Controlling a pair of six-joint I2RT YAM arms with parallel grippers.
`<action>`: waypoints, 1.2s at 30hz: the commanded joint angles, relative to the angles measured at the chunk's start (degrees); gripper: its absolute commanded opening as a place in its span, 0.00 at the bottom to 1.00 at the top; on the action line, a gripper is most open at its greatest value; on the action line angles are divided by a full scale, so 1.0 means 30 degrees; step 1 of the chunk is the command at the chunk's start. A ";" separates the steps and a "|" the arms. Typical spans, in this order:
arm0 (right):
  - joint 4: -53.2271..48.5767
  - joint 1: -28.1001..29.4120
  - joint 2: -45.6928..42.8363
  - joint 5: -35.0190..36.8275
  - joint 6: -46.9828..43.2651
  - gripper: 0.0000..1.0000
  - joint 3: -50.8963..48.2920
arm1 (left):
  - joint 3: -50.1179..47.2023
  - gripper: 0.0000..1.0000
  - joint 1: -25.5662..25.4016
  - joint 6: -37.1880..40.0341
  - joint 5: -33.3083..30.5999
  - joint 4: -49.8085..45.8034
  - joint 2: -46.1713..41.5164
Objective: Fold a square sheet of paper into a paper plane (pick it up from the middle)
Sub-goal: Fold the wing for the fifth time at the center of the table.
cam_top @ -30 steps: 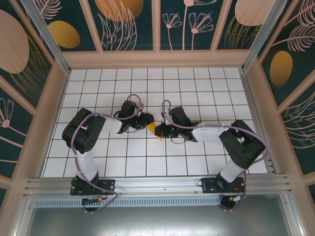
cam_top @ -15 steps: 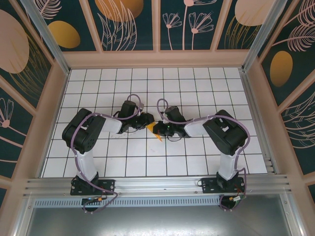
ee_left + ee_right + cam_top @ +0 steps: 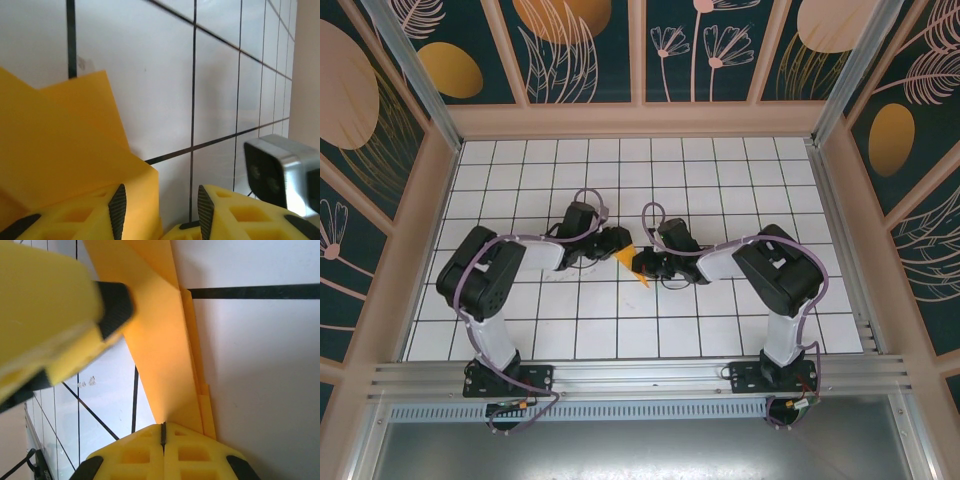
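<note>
The left hand (image 3: pixel 159 210), fingers parted, straddles a corner of creased paper (image 3: pixel 65 150).

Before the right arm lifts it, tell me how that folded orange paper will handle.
Likely very light and floppy: the folded paper is a thin sheet, so its free end may droop beyond the right gripper, shut on its narrow end. The stacked layers along one edge probably stiffen it lengthwise. It could crumple if the left gripper tugs.

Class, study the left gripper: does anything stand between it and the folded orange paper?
Nothing visible does. The left gripper is open, and the edge of the folded paper reaches into the gap between its fingers, with bare white tile beyond. The right gripper is shut on the same paper from the opposite side, not in between.
</note>
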 commanded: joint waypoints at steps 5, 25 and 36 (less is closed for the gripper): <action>-0.2561 -0.0064 0.0784 0.0132 0.0307 0.00 -0.0636 | -0.0677 0.45 0.0128 -0.0340 0.0605 0.2208 -0.0541; -0.4517 0.0087 0.1557 0.0686 -0.0043 0.00 -0.0205 | 0.0367 0.40 0.0883 -0.0558 -0.3558 -0.2040 0.1760; -0.4509 0.0171 0.1813 0.0329 -0.0102 0.00 -0.0196 | 0.1268 0.40 0.3314 0.0387 -0.3984 -0.3640 0.1986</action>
